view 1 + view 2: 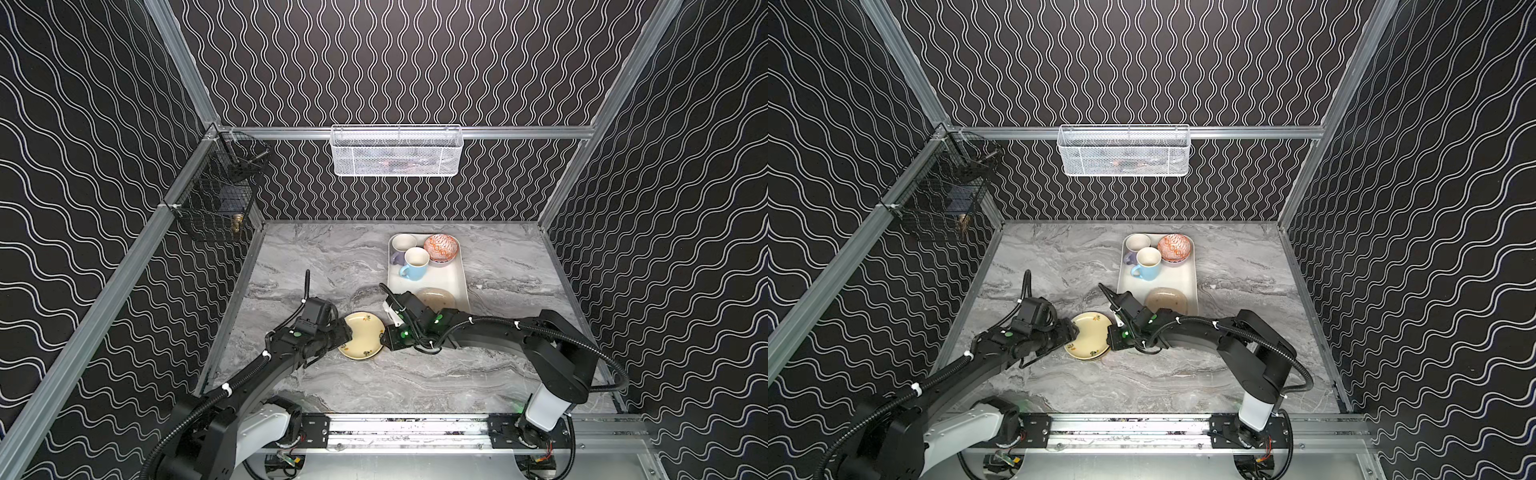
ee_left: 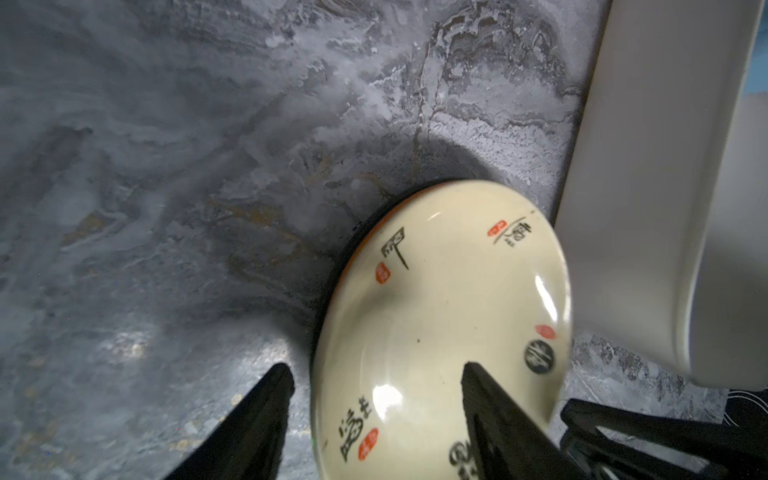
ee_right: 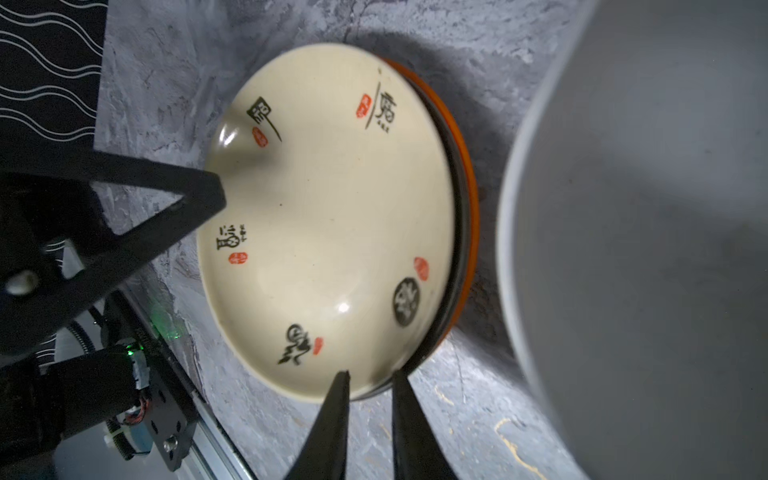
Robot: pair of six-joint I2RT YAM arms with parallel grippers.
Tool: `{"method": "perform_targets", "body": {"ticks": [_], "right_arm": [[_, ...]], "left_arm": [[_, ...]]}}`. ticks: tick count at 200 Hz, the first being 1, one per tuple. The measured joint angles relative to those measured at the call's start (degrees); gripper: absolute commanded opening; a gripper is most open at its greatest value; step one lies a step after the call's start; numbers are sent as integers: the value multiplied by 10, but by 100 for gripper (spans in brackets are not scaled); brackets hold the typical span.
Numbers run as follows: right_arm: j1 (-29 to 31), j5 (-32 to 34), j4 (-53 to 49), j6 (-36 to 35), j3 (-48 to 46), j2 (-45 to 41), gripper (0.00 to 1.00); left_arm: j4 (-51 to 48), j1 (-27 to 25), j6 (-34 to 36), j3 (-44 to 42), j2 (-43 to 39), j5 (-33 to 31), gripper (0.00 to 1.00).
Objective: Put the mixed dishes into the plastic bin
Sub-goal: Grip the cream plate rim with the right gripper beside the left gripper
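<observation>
Currently left gripper (image 2: 374, 368): wide, astride pale yellow plate (image 3: 332, 208) rim
right gripper (image 3: 370, 374): narrow, astride opposite rim, grip unclear

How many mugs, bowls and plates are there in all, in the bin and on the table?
Mugs: 2, the lilac mug and the blue mug, in the bin.
Bowls: 1, the patterned bowl, in the bin.
Plates: 4, the brown plate in the bin; pale yellow plate, black plate, orange plate stacked on the table.
Total: 7

White wire basket (image 1: 397, 151) hangs at 12 o'clock. Black wire basket (image 1: 214, 203) at 10 o'clock. Gray marble table (image 1: 324, 257) below.
</observation>
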Motion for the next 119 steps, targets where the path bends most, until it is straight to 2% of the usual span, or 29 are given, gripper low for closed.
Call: {"method": "perform_targets", "body": {"ticks": [57, 119], "right_arm": [[0, -1, 0, -4, 14, 17, 18], [0, 0, -7, -15, 29, 29, 21]], "left_arm": [[2, 7, 1, -4, 0, 4, 69], [2, 16, 4, -4, 4, 4, 69]]}}
